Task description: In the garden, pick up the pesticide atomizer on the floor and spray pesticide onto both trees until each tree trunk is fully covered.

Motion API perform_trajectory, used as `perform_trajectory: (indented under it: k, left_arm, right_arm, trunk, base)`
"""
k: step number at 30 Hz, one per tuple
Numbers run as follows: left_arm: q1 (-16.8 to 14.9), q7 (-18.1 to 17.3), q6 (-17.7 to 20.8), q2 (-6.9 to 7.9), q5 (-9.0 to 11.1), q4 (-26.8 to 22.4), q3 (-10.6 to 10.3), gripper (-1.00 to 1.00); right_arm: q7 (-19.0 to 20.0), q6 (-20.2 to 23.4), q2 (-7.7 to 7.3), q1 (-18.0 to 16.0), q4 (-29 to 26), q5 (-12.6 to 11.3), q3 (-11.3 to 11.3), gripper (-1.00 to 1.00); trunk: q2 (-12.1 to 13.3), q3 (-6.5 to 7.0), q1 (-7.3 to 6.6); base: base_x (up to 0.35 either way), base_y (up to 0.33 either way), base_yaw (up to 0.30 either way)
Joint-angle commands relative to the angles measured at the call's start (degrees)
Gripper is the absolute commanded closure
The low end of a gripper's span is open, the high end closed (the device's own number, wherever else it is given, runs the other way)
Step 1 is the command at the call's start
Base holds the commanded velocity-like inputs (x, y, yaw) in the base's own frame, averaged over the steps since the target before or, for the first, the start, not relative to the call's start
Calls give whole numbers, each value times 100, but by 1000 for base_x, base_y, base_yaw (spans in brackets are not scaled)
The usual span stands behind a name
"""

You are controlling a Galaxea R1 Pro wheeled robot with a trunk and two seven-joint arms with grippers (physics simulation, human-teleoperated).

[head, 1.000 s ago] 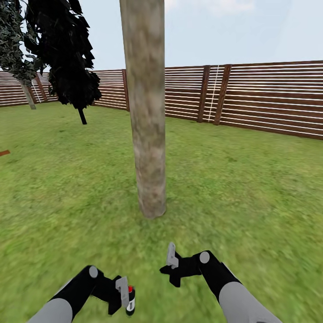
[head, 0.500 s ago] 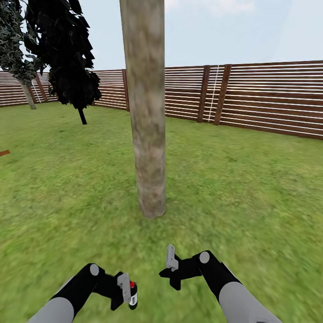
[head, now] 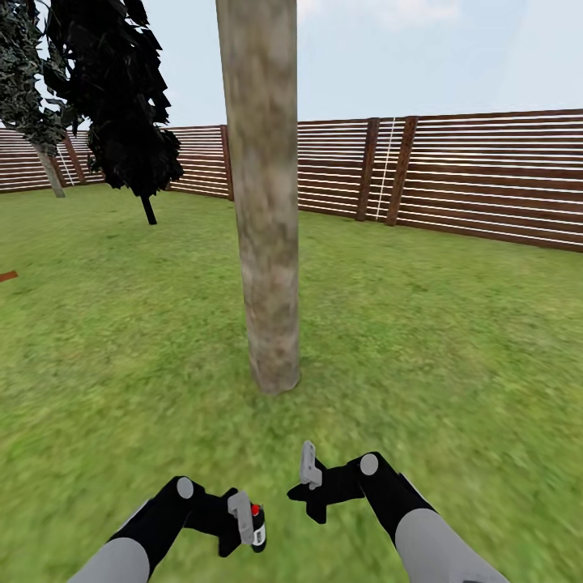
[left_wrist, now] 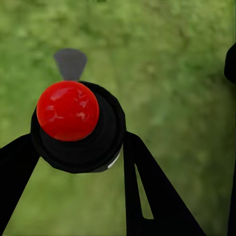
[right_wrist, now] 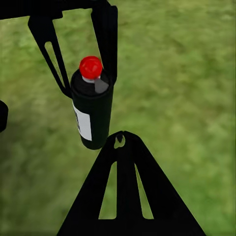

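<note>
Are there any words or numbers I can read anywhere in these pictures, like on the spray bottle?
None can be read.
The pesticide atomizer, held in the left hand, has a white label, but it looks blank from here; any print is too small to tell.
The tree trunk and the wooden fence bear no words or signs.
</note>
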Motion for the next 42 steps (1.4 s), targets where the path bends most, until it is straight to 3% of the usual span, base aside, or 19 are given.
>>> perform_trajectory:
  k: [1,19,42]
  left_arm:
    - [-2,-11,-62,-26,-57,-6,22,100]
    - [-11,216,-65,-338,-48,-6,31,100]
    - [-10,533,-65,-474,-48,99,58,100]
  right_arm:
    - [27,-25,8,-3,-6,48,-48,100]
    - [27,-25,8,-3,-6,48,-48,100]
    - [27,-27,8,-3,-6,46,-49,100]
  trunk:
    - [-2,-5,-1]
    - [-2,-5,-1]
    - [-2,-5,-1]
  base:
    - [0,0,0]
    - [0,0,0]
    - [0,0,0]
